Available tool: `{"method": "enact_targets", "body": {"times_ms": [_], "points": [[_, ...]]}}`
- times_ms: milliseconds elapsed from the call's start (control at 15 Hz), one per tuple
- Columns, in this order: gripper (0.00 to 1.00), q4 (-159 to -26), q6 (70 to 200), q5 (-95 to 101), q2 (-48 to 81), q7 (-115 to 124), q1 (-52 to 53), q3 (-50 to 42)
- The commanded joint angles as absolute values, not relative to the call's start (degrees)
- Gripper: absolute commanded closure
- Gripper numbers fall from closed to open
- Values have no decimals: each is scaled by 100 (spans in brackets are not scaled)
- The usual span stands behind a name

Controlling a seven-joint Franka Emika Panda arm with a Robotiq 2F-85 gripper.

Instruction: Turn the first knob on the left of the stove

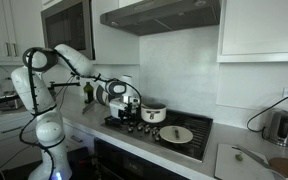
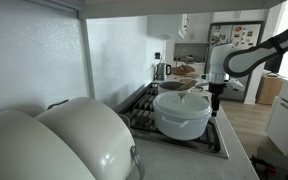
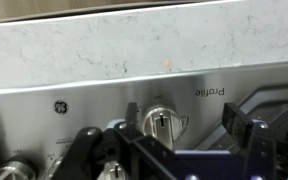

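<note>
The stove [image 1: 197, 140], a dark-grated cooktop with a stainless GE Profile front strip, is sitting in the pale counter. The first knob [image 3: 162, 122], round and metallic, is standing on that strip.

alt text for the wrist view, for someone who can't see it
A round stove knob sits centred on a stainless control panel, framed by the open gripper's two dark fingers, which do not touch it. The Profile lettering reads upside down; pale speckled countertop fills the top.
</note>
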State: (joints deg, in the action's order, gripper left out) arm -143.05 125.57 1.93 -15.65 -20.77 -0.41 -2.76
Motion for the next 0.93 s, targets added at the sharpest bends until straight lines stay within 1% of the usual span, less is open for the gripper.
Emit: {"method": "enact_targets", "body": {"times_ms": [0, 67, 133, 200, 267, 333, 400, 467, 533, 600, 800, 867], "points": [[44, -14474, 12736, 345, -1753, -1851, 1, -222], [53, -14470, 12742, 346, -1754, -1855, 5, -222], [59, -14466, 12755, 353, -1756, -1851, 3, -222], [68, -14459, 12762, 355, -1757, -1849, 1, -223], [75, -14454, 12783, 383, -1762, -1842, -6, -223], [70, -14452, 12816, 429, -1772, -1829, -16, -224], [70, -14450, 12823, 456, -1782, -1816, -16, -221], [77, -14441, 12818, 458, -1786, -1809, -13, -226], [62, -14426, 12798, 440, -1776, -1797, -9, -234], [56, -14419, 12777, 432, -1763, -1779, -4, -234], [31, -14412, 12781, 438, -1725, -1774, 0, -229], [26, -14410, 12792, 447, -1719, -1767, -1, -225]]}}
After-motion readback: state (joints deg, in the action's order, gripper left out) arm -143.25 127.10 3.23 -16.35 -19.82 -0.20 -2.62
